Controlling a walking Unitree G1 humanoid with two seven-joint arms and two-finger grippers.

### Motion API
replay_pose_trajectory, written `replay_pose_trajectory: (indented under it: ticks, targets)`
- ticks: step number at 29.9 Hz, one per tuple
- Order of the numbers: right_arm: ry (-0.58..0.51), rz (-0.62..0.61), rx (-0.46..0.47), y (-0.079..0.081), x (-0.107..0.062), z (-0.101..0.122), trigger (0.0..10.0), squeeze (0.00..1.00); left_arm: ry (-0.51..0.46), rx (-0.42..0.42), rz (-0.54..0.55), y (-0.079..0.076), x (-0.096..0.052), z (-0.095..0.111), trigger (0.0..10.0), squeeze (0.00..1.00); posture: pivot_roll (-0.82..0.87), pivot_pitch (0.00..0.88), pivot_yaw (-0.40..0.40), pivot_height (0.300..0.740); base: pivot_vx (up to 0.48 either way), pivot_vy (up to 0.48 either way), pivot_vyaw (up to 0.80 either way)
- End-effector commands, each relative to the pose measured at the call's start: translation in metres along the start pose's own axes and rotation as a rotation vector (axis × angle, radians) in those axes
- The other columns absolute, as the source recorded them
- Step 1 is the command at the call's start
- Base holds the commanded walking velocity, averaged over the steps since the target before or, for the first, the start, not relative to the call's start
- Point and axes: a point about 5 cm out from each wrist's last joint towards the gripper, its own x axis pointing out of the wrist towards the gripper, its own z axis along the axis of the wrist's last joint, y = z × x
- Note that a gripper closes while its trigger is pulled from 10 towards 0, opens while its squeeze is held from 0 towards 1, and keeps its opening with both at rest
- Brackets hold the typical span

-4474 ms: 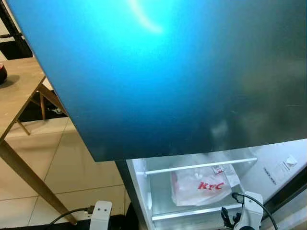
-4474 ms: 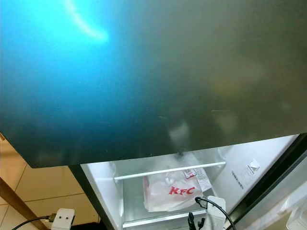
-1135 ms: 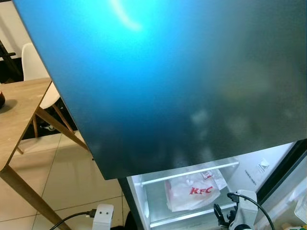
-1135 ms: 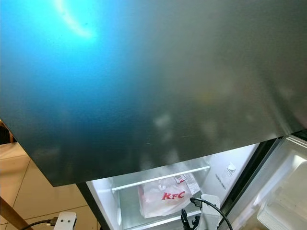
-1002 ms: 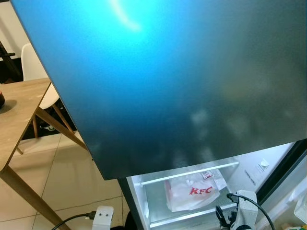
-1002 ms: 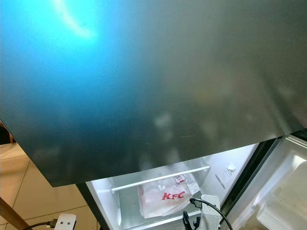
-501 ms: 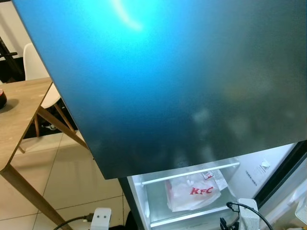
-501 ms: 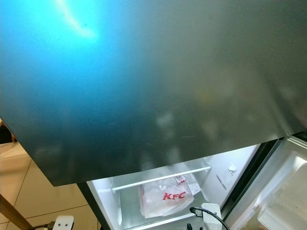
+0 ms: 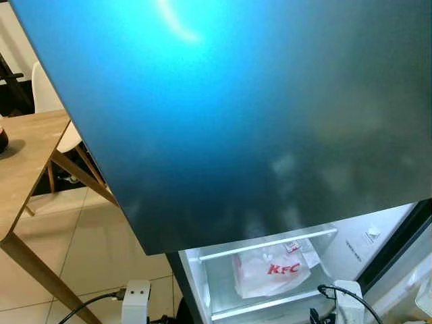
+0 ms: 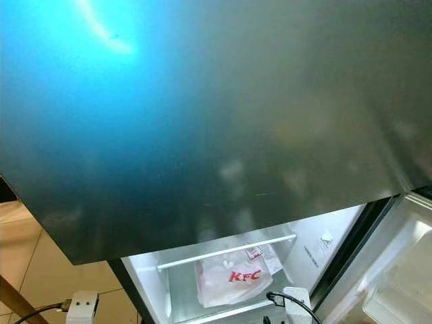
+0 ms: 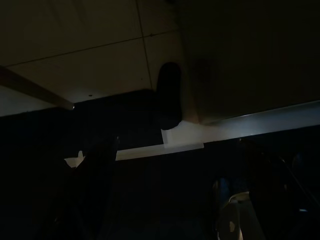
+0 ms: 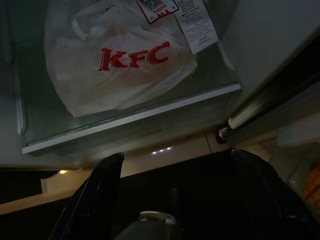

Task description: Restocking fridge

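A white KFC bag [image 9: 270, 270] lies on the glass shelf [image 12: 130, 117] of the lit, open lower fridge compartment [image 10: 155, 283]. Printed receipts [image 12: 192, 22] are fixed to the bag's top. My right gripper [image 12: 176, 155] hangs low in front of the shelf edge, short of the bag, open with nothing between its fingers. Its white wrist [image 9: 347, 312] with a black cable sits at the bottom of the eye views. The left wrist [image 9: 135, 300] hangs low over the floor. In the dark left wrist view the left gripper [image 11: 178, 142] looks spread apart and holds nothing.
The closed upper fridge door [image 9: 256, 115], glossy blue-grey, looms close overhead. The lower door [image 10: 398, 283] stands swung open on the right, its bins showing. A wooden table [image 9: 27, 155] and a white chair [image 9: 47, 94] stand on the tiled floor to the left.
The right gripper has sunk lower and drawn back from the shelf; the bag has stayed put. The left wrist has come up slightly. The camera has shifted a little.
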Motion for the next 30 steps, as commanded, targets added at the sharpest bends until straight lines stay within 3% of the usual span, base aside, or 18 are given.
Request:
replay_pose_trajectory:
  ticks: [1,3,7,15,21,30]
  targets:
    - [0.006,0.009,0.002,0.003,0.000,-0.002,10.0,0.00,0.020,-0.005,0.019,0.003,-0.002,-0.005,10.0,0.00,-0.03,0.041,0.042,0.738,0.000,0.000,0.00]
    - [0.007,0.011,0.001,0.004,0.000,-0.002,10.0,0.00,0.028,-0.016,0.011,-0.009,-0.002,-0.013,10.0,0.00,-0.03,0.041,0.042,0.738,0.000,0.000,0.00]
    - [0.005,0.013,0.000,0.004,0.000,-0.002,10.0,0.00,0.037,0.000,-0.003,-0.016,-0.005,-0.023,10.0,0.00,-0.03,0.035,0.042,0.738,0.000,-0.120,0.00]
    - [0.001,0.016,-0.001,0.004,0.000,-0.001,10.0,0.00,0.042,0.001,0.001,-0.011,-0.007,-0.025,10.0,0.00,-0.03,0.031,0.037,0.738,0.000,-0.480,0.00]
    - [-0.006,0.024,-0.002,0.005,0.001,0.002,10.0,0.00,0.028,-0.027,0.052,0.027,-0.018,-0.028,10.0,0.00,-0.03,0.032,0.036,0.738,0.000,-0.160,0.00]
    - [-0.009,0.030,-0.003,0.005,0.001,0.002,10.0,0.00,0.030,-0.025,0.069,0.045,-0.029,-0.038,10.0,0.00,-0.03,0.037,0.034,0.738,0.000,0.000,0.00]
